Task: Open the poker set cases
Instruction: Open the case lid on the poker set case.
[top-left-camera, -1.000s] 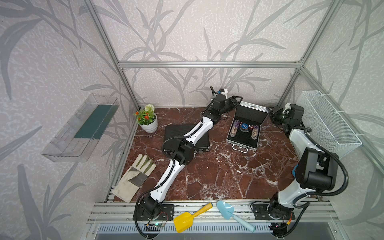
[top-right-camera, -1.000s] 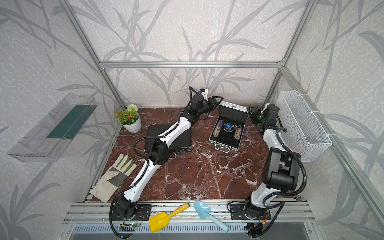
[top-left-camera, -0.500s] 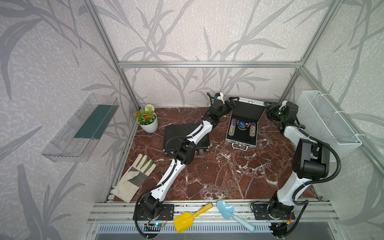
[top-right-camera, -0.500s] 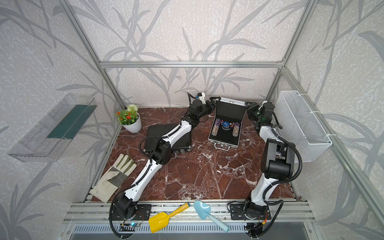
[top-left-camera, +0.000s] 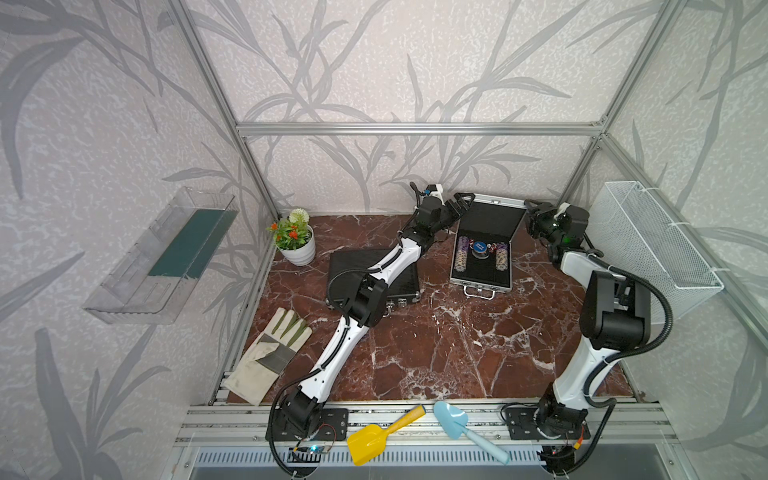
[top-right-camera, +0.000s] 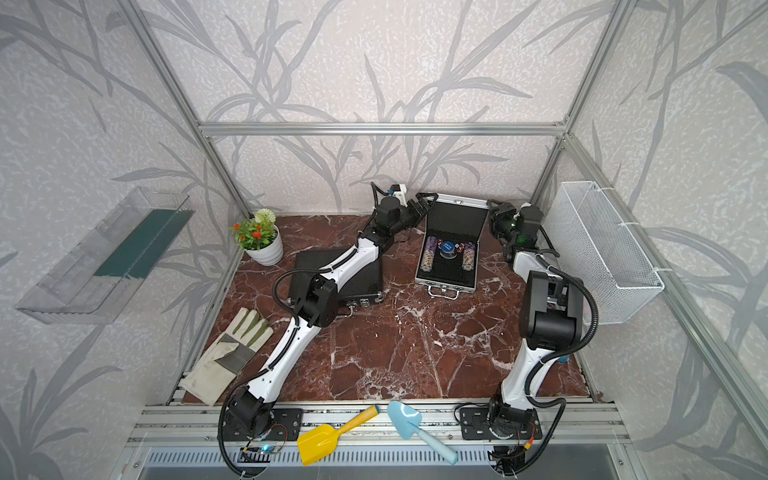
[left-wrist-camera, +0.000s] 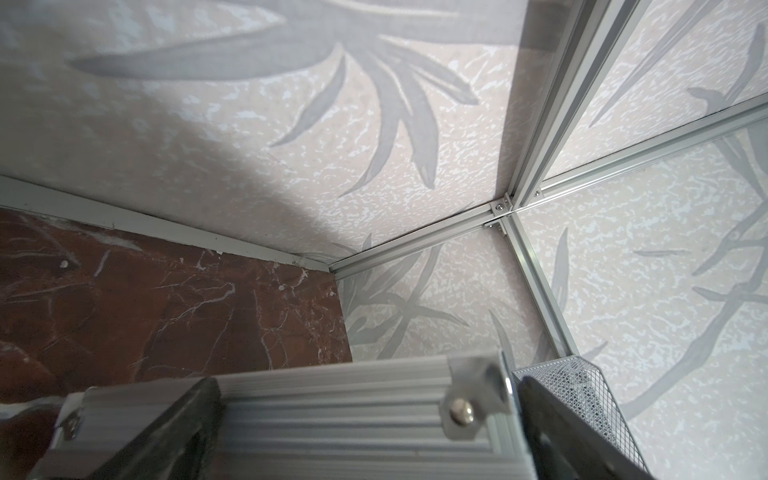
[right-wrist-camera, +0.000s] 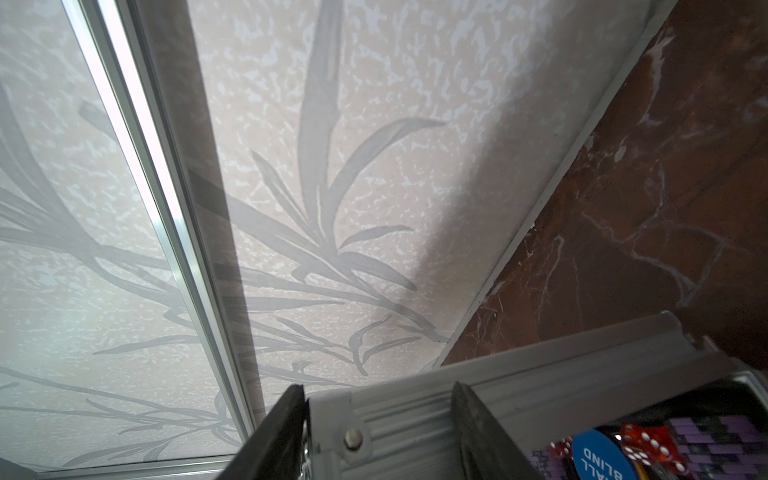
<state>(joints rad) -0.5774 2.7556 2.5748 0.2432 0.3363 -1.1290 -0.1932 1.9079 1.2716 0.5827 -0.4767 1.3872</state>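
Standing open at the back of the marble table (top-left-camera: 415, 357), the silver case (top-left-camera: 484, 276) is leaning its lid toward the rear wall, with chips (top-left-camera: 462, 258) showing in the foam. The left gripper (top-left-camera: 461, 202) is hovering at the lid corner on its own side, jaws spread wide and gripping nothing, one finger (left-wrist-camera: 174, 419) lying across the ribbed face. The right gripper (right-wrist-camera: 376, 388) is open at the opposite lid corner. The black case (top-left-camera: 401, 286) is lying closed beneath the left arm.
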